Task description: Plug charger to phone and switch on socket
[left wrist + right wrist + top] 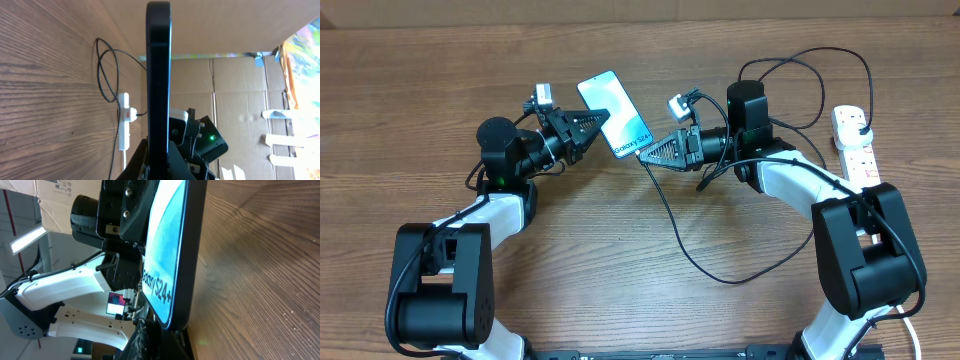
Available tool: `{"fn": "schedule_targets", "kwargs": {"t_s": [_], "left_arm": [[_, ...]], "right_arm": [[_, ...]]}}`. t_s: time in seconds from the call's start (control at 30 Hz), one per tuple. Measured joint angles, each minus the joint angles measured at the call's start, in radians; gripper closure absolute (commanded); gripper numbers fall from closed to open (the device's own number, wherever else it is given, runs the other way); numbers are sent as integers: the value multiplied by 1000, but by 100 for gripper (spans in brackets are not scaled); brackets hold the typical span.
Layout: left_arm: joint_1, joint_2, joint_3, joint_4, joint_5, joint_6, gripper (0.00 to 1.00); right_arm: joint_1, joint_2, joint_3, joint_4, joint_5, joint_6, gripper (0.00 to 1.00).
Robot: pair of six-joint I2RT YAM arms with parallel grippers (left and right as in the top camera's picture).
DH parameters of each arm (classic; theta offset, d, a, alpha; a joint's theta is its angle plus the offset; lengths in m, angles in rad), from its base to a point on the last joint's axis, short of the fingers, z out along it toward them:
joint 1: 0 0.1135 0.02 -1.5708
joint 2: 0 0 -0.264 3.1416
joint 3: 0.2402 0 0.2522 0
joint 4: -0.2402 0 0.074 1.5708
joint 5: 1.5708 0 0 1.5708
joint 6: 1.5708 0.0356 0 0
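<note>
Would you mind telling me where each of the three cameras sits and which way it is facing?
Overhead: fixed above the table, looking straight down at the phone and socket; both arms, left end effector and right end effector show.
Left wrist: on the left arm, looks along the phone's thin edge towards the socket; the right arm shows behind.
Right wrist: on the right arm, faces the phone's screen; the left arm shows behind.
Shared: both wrist views show the phone and the opposite arm.

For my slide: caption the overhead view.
Left hand grips the phone; right hand holds the charger at its end; socket lies nearby.
</note>
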Motion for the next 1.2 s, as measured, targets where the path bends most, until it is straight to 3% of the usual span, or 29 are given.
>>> {"fn": "schedule_targets", "kwargs": {"t_s": [1.2], "left_arm": [[0, 0, 3, -3, 6, 14, 96]], "right_arm": [[-2, 0, 0, 1, 43, 0, 96]]}}
